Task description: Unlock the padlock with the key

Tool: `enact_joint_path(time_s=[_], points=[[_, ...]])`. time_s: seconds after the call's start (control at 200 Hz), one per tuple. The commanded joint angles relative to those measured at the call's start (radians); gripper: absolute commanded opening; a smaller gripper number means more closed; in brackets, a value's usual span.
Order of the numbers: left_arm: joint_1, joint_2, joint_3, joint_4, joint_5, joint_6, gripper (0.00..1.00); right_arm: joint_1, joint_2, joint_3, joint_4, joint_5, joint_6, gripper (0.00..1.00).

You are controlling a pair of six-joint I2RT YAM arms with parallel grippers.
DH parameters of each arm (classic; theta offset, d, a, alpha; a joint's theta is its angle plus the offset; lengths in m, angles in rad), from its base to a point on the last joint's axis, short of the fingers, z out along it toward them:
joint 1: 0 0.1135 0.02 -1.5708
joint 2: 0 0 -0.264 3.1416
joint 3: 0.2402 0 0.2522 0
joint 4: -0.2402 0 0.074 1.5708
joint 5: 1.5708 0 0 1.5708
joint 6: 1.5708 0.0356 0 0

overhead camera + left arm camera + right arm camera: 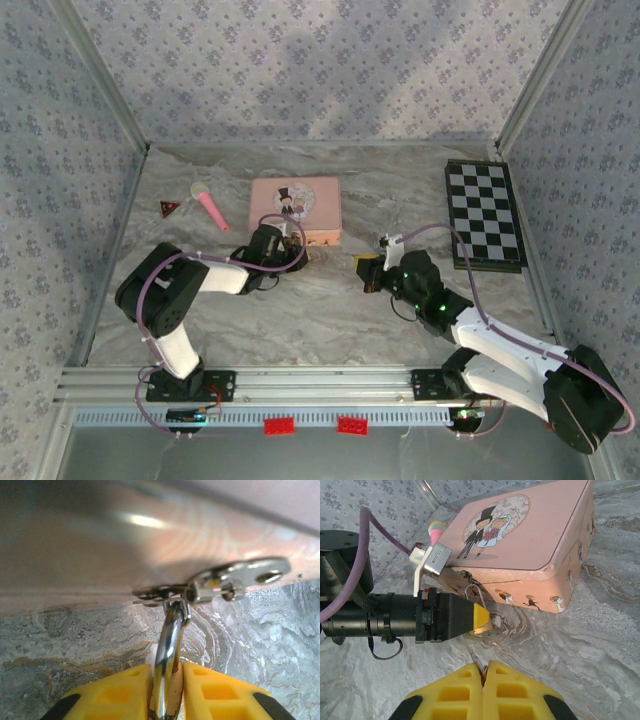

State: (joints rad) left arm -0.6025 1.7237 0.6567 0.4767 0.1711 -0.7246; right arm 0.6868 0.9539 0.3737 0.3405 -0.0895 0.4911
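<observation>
Closing the left gripper (481,620) on the padlock, not yet pinching its thin shackle (167,645) between two yellow fingers (120,695). Seeing it just in front of the near wall of the pink tin (520,535), close above the table (320,310), with the shackle looping up through a small metal hasp (160,592) on that wall. Showing only a bit of brass at the fingertips in the right wrist view, hiding the rest of the body. Dangling a flat silver piece (240,577) with a hole, just right of the hasp in the left wrist view; not managing to tell whether key or latch.

Hovering the right gripper (485,669) well above the table, near the padlock, to its right and apart from it, aiming left at it. Pressing its own yellow fingers tight together, clenched, with a thin dark sliver (472,652) poking out of the seam toward the padlock; being too thin to name.

Resting flat in the far middle of the table, lid shut, as to the tin. Sharing the table with a pink microphone (208,205) left of the tin, a red triangle (168,208) further left, and a checkerboard (485,213) at far right. Carrying two red bricks (279,425) on the near rail (320,382), between the arm bases.
</observation>
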Motion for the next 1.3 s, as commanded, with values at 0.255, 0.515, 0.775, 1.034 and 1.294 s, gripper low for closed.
enact_joint_path(time_s=[0.255, 0.515, 0.775, 1.034, 1.294], points=[[-0.005, -0.11, -0.011, -0.089, 0.013, -0.006, 0.15, 0.003, 0.047, 0.024, -0.075, 0.036, 0.208, 0.0], [0.001, -0.148, 0.019, -0.125, 0.088, -0.03, 0.14, 0.04, 0.094, -0.025, -0.01, 0.081, 0.46, 0.0], [0.027, -0.141, 0.075, -0.169, 0.133, -0.154, 0.1, 0.082, 0.14, -0.077, 0.121, 0.123, 0.678, 0.0], [0.027, -0.145, 0.118, -0.215, 0.162, -0.283, 0.05, 0.113, 0.231, -0.101, 0.276, 0.097, 0.874, 0.0], [0.028, -0.142, 0.099, -0.145, 0.151, -0.416, 0.04, 0.109, 0.321, -0.061, 0.337, 0.043, 0.914, 0.0]])
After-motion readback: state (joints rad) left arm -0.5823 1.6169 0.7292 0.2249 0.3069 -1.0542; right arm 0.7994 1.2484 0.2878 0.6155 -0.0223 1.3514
